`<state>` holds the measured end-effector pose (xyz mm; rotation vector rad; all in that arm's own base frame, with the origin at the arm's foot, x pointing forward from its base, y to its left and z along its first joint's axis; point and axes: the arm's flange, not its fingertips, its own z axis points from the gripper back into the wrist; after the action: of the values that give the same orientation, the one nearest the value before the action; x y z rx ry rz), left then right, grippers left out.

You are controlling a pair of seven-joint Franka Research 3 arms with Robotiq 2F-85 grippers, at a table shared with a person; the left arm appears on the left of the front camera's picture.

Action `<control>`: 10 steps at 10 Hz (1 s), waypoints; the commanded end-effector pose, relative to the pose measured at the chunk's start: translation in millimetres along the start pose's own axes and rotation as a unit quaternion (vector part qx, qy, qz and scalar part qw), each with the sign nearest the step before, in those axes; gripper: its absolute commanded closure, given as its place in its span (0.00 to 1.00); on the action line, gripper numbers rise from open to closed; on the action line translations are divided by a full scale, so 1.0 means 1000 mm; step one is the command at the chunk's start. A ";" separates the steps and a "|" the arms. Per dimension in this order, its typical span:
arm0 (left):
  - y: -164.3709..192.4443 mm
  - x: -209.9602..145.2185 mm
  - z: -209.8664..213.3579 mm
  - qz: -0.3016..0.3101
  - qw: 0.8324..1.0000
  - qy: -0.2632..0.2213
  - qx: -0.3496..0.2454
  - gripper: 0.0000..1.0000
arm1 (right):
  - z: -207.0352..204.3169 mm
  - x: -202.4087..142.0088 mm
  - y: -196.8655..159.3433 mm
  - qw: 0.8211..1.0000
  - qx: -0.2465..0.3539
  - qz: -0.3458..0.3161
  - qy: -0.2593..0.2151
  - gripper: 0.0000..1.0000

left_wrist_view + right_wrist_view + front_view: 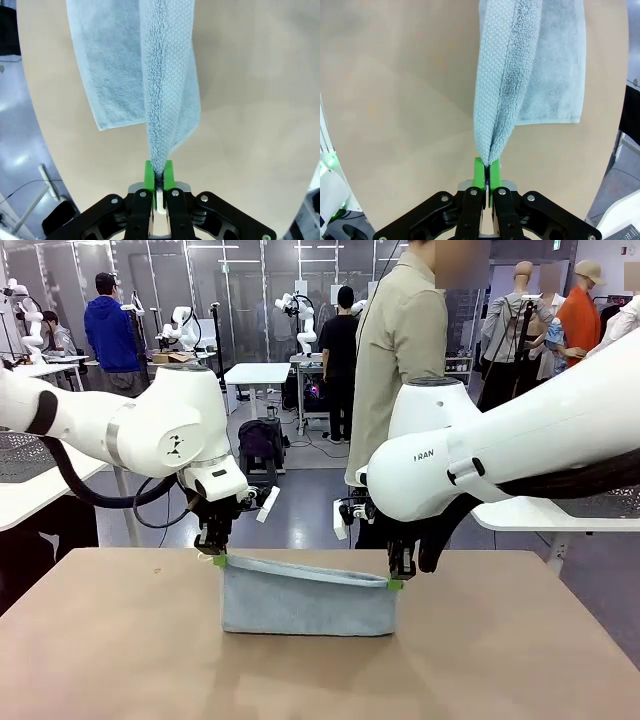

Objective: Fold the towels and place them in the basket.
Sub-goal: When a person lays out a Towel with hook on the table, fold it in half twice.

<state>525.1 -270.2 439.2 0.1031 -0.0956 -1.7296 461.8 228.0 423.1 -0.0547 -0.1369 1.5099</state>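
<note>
**Blue-grey towel pinched at both top corners over a desk**

The left jaws are pressed together on the towel's top left corner, and the right jaws pinch its top right corner the same way. The towel hangs doubled between them, with its top edge sagging slightly and its lower edge down at the brown desk, near the middle. A person in a beige shirt stands beyond the far side.

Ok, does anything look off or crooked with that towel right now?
Only slightly: the blue-grey towel hangs between the left gripper and right gripper, both shut on its top corners, and that top edge slopes down toward the right gripper.
</note>
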 end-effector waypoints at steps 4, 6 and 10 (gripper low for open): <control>0.050 0.002 -0.035 -0.030 0.998 -0.003 -0.048 0.92 | -0.018 -0.010 -0.048 1.000 0.011 0.006 -0.027 0.95; 0.062 0.005 -0.049 -0.032 0.998 0.008 -0.046 0.92 | -0.025 -0.011 -0.066 1.000 0.004 0.010 -0.023 0.95; 0.071 -0.004 -0.065 0.000 0.998 0.034 -0.048 0.92 | -0.050 -0.009 -0.101 0.999 0.015 0.025 -0.030 0.95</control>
<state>597.2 -279.2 381.2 0.0731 -0.0021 -1.7621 553.8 217.1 387.3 -0.0004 -0.1553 1.5299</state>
